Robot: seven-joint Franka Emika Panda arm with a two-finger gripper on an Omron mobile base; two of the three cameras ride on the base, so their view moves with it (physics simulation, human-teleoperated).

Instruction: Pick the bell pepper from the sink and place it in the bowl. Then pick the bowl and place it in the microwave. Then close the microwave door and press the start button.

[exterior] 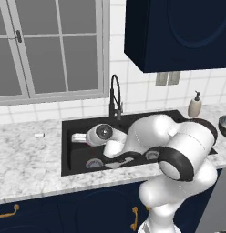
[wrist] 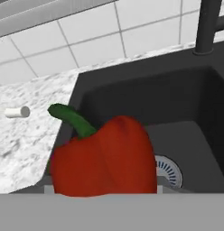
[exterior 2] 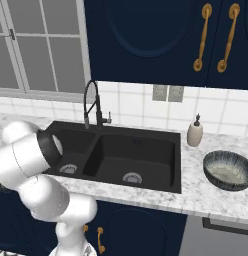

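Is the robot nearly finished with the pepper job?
Not nearly. The shiny red bell pepper sits right at the gripper above the black sink, apparently lifted. The round dark grey bowl waits empty on the counter. Bowl, microwave, door and button all remain.

A shiny red bell pepper [wrist: 105, 158] with a curved green stem is seen close up over the left basin of the matte black double-basin sink [exterior 2: 146, 135]. A round dark grey ribbed bowl [exterior 2: 228, 170] stands upright on the marble counter right of the sink.
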